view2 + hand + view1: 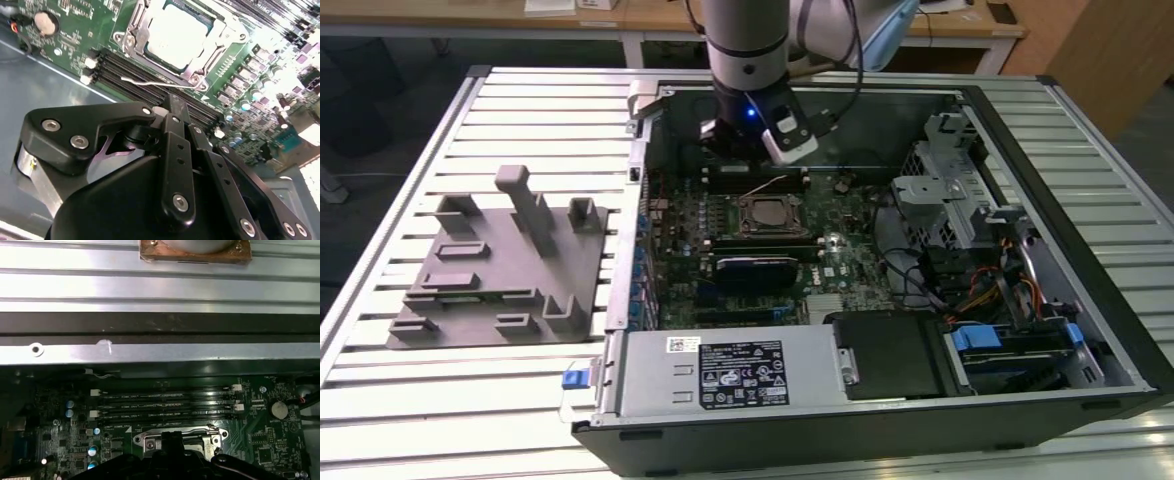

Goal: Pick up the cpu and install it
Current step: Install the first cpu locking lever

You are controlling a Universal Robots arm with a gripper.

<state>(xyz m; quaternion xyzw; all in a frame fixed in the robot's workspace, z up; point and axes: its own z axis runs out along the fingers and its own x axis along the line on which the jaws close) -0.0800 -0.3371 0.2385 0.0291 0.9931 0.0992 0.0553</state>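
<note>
The gripper [171, 102] looks closed, jaws together on nothing; moving down, it could snag the thin retention lever [150, 81] just ahead of the jaws. Beyond the lever the cpu [175, 31] lies in the socket frame [131, 27], and pressing it while tilted could bend pins.

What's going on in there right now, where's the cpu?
The cpu lies in the motherboard socket, silvery top up. The arm's gripper hangs inside the open PC case, over the memory slots beside the socket, and is not touching the cpu. I cannot tell whether the socket is latched. A grey fixture stands on the table at the exterior view's left.
</note>
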